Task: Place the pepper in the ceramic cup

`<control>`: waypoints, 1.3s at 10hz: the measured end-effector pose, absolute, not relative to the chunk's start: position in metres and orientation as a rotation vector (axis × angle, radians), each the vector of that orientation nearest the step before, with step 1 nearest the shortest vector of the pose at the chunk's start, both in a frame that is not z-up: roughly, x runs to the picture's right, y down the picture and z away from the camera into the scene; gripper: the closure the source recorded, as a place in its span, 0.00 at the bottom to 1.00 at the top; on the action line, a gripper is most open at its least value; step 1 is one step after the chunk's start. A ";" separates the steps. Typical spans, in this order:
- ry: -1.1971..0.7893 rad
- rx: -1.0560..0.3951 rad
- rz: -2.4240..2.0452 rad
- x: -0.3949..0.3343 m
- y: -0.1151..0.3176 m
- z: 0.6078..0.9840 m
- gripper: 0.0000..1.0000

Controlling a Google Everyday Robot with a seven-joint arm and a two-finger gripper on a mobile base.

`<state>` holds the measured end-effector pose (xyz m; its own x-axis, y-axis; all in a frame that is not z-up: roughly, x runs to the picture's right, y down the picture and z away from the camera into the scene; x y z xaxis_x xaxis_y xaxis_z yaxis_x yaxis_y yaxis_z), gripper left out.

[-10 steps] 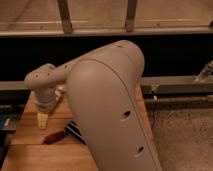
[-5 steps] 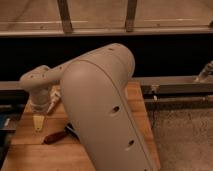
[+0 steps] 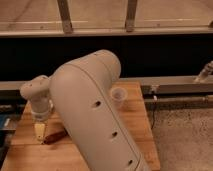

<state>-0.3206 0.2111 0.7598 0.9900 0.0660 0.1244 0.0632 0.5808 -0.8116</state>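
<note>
The pepper (image 3: 55,136), slim and dark red-brown, lies on the wooden table (image 3: 135,127) near its left front. Just left of the pepper's end, my gripper (image 3: 39,132) hangs fingers-down under its pale round wrist, open with nothing in it, its pale tips close to the table top. The ceramic cup (image 3: 119,97), small and whitish, stands upright toward the table's back right, partly behind my arm. The bulky beige arm covers the middle of the table.
A dark rail with metal posts (image 3: 65,17) runs behind the table. Grey speckled floor (image 3: 185,135) lies to the right. A blue object (image 3: 4,122) shows at the left edge. A pale thing (image 3: 206,72) sits at the far right.
My gripper has moved lower toward the table, ending close beside the pepper's left end. The arm has shifted slightly. The pepper and the cup have stayed in place.
</note>
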 end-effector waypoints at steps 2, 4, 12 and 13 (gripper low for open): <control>-0.134 -0.966 0.005 -0.313 0.225 0.755 0.20; -0.134 -0.963 0.014 -0.310 0.224 0.757 0.20; -0.111 -0.966 0.005 -0.307 0.235 0.770 0.20; -0.100 -0.959 0.017 -0.300 0.237 0.767 0.20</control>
<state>-0.2997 0.2367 0.7665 0.9953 0.0587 0.0773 0.0297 0.5743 -0.8181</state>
